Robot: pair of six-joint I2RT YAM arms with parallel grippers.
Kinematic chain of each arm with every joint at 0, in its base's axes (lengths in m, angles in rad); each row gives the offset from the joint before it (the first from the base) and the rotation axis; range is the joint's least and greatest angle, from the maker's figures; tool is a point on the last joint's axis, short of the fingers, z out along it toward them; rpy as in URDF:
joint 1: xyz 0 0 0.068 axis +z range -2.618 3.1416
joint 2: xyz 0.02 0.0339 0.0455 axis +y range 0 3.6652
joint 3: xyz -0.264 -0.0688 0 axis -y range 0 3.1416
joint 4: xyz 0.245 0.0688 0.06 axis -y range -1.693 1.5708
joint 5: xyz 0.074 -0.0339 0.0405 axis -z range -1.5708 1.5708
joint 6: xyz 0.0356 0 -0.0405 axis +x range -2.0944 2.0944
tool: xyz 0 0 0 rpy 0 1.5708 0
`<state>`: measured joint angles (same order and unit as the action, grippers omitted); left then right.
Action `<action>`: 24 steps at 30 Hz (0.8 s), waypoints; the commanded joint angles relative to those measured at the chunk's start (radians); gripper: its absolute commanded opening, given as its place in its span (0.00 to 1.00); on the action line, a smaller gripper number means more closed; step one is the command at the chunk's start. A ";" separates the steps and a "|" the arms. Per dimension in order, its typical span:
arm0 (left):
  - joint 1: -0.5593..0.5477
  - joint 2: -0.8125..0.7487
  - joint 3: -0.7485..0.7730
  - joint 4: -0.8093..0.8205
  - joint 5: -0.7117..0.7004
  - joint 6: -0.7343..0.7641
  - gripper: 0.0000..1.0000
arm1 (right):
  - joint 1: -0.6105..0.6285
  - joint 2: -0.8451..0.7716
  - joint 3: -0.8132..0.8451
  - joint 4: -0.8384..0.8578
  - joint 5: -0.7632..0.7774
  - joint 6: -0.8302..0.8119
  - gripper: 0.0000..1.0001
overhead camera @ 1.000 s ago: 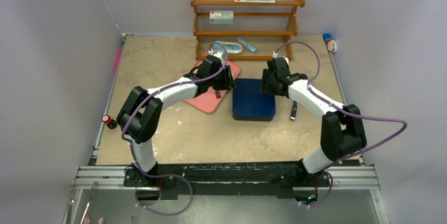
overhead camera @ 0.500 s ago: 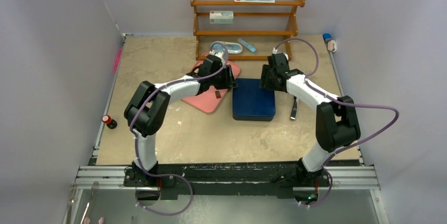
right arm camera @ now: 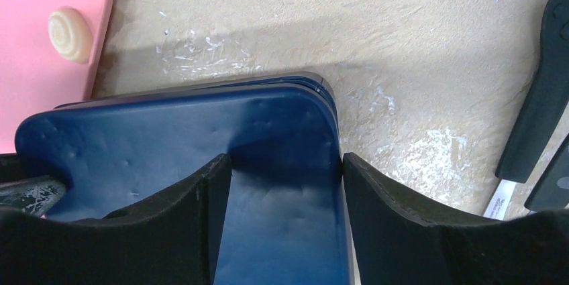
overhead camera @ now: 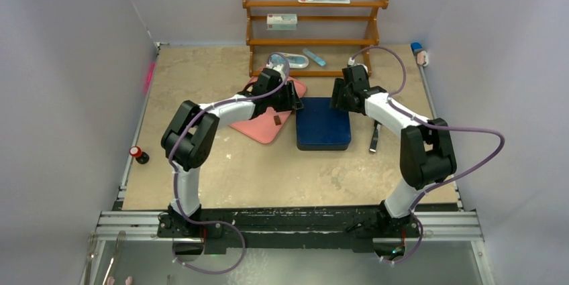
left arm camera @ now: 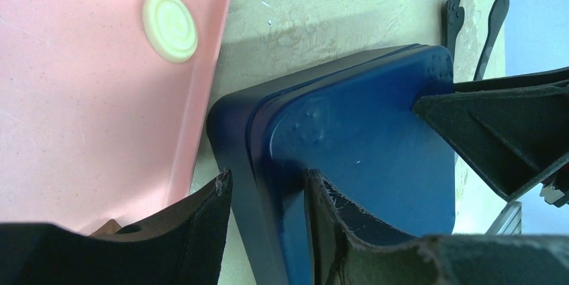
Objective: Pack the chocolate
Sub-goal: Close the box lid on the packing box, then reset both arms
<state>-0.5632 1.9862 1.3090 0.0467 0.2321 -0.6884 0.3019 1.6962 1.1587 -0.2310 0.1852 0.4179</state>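
Observation:
A dark blue box (overhead camera: 323,127) with its lid on lies at the table's middle. The pink tray (overhead camera: 258,127) lies to its left with one dark brown chocolate (overhead camera: 276,121) on it. A cream-white round chocolate (left arm camera: 170,17) lies on the tray (left arm camera: 80,97) and also shows in the right wrist view (right arm camera: 69,35). The other pieces are hidden. My left gripper (overhead camera: 293,102) (left arm camera: 266,181) is open astride the box's (left arm camera: 362,144) far left rim. My right gripper (overhead camera: 340,100) (right arm camera: 285,157) is open astride the box's (right arm camera: 168,131) far right rim.
Black tongs (overhead camera: 374,139) lie just right of the box. A wooden shelf rack (overhead camera: 315,23) with small packets stands at the back. A small red-capped object (overhead camera: 139,154) sits at the left edge. Grey walls close both sides.
Both arms have reached a little farther back, and the blue box has shifted slightly away from me with them.

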 commanded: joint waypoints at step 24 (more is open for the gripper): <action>0.011 -0.193 -0.062 0.123 -0.065 0.041 0.54 | -0.004 -0.227 -0.015 0.029 0.063 -0.089 0.69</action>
<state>-0.5568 1.9083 1.2747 0.0917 0.2081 -0.6857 0.3000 1.5383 1.1362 -0.2184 0.1940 0.3573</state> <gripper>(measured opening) 0.537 0.689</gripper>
